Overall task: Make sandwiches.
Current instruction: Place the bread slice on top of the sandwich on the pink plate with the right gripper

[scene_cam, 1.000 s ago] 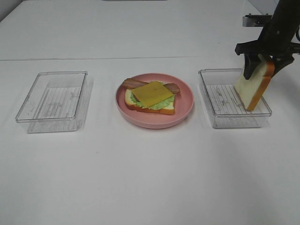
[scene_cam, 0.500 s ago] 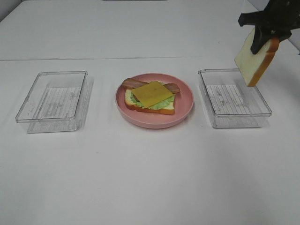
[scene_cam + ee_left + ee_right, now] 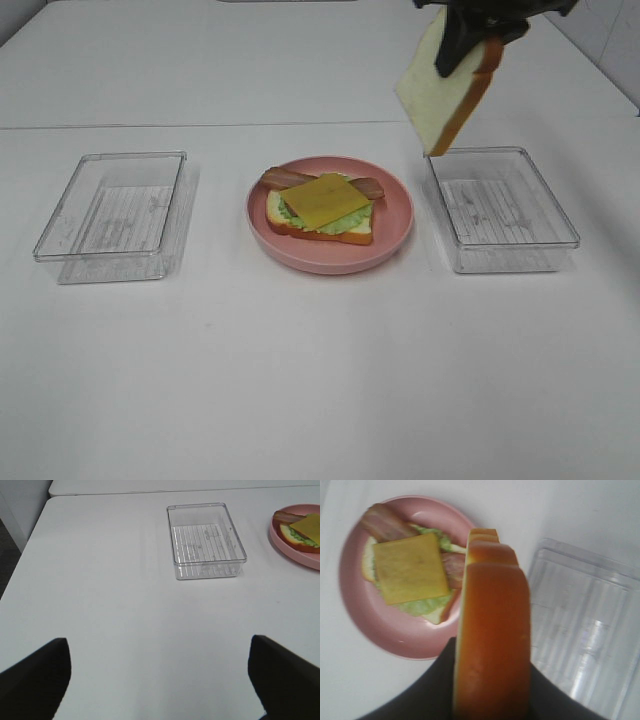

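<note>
Base slice, lettuce, bacon, cheese stacked on pink plate. Right claw pinching top bread slice, high between plate and right tray. Left claw spread, idle. Capping left.

white bench | round pink plate at centre | clear rectangular plastic tray well to its left, ribbed floor showing | second clear rectangular plastic tray just right of plate, ribbed floor too | both trays sit flat

Yellow cheese slice, pink plate, orange-crusted white bread slice
</note>
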